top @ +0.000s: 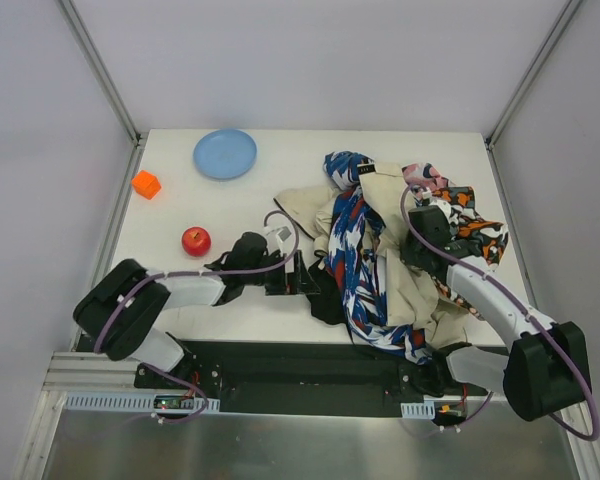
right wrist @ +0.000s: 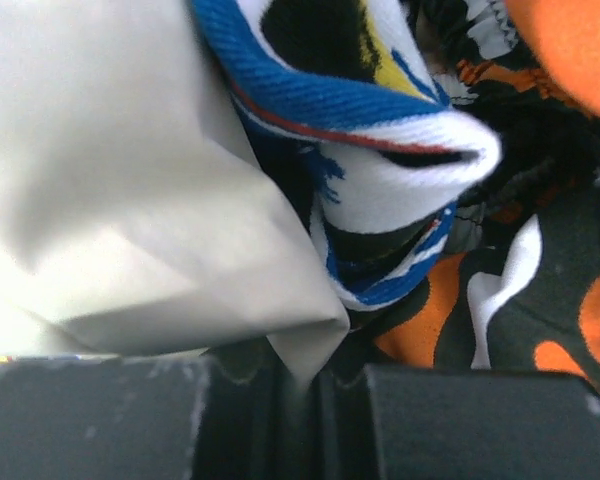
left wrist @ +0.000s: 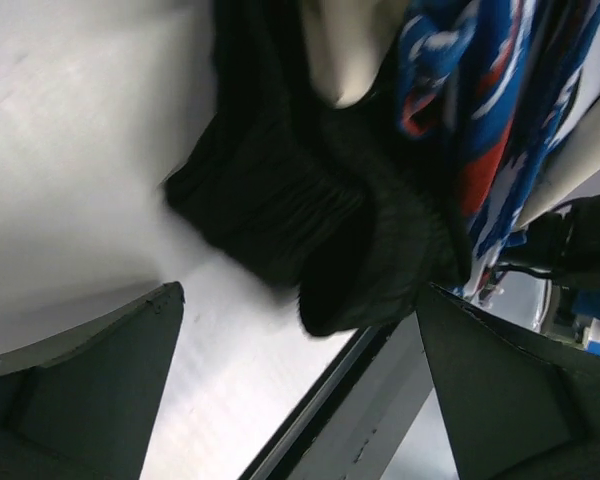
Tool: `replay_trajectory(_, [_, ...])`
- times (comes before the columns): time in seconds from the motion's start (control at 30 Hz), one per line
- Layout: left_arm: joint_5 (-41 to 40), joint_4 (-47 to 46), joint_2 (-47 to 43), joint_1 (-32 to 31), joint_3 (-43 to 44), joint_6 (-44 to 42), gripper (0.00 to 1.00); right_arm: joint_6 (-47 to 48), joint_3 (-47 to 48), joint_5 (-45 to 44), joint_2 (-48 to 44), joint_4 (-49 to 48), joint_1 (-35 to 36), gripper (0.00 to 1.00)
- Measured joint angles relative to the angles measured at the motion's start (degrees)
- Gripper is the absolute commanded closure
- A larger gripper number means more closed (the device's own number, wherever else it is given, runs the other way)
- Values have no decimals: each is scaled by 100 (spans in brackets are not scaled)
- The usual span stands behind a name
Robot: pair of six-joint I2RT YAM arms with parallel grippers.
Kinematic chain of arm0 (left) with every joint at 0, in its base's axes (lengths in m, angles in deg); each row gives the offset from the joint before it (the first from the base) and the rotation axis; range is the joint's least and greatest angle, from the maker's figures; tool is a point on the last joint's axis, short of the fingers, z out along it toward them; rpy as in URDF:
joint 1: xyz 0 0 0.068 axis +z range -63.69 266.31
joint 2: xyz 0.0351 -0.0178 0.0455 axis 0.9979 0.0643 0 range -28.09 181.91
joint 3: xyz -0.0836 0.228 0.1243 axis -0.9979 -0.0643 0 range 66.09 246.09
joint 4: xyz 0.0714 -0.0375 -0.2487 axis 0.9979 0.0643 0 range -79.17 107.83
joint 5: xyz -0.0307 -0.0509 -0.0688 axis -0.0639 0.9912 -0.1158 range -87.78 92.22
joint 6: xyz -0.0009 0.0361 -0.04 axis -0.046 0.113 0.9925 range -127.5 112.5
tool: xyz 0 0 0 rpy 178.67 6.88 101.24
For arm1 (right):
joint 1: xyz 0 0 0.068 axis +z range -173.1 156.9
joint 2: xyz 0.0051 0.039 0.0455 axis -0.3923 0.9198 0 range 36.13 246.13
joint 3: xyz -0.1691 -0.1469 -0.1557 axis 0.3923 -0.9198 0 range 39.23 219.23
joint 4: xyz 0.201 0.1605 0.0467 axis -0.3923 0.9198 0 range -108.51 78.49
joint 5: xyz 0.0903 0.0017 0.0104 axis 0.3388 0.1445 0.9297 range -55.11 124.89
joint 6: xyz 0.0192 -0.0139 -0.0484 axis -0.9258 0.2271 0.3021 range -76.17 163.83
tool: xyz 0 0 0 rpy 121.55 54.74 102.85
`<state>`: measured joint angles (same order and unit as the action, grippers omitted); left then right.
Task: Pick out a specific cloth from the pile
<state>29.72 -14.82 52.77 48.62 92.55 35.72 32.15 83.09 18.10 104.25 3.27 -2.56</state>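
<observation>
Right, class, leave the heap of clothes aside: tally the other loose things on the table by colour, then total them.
Blue: 1, the plate
Orange: 1, the block
Red: 1, the apple
Total: 3

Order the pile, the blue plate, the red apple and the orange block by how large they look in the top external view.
1. pile
2. blue plate
3. red apple and orange block: they look about alike, so I leave them unranked.
</observation>
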Motion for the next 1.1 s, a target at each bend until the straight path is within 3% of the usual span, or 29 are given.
replay_trajectory(0.1, [227, -424, 765, -205, 490, 181, 22, 37, -219, 240, -195, -227, -11, 99])
replay_trajectory(0.27, [457, -861, 1644, -310, 957, 455, 100, 190, -374, 669, -651, -308, 15, 98])
replay_trajectory(0.33, [546, -927, 1932, -315, 1099, 533, 100, 258, -380, 780, -868, -278, 94, 91])
replay_trajectory(0.5, [649, -1010, 1947, -337, 1147, 570, 100, 505, -313, 872, -1305, -17, 619, 32])
replay_trajectory(0.57, [614, -979, 1762, -365, 1071, 564, 100, 581, -184, 804, -1340, 190, 911, 12])
replay_trajectory(0.6, [573, -929, 1609, -378, 1023, 555, 100, 640, -90, 671, -1342, 315, 1082, 6])
replay_trajectory(0.87, [22, -144, 85, -476, 841, 304, 100, 973, 667, -527, -1235, 874, 2717, 4])
replay_trajectory(1.1, [-435, 835, -1143, -474, 866, -144, 100, 837, 811, -734, 269, 494, 3167, 4])
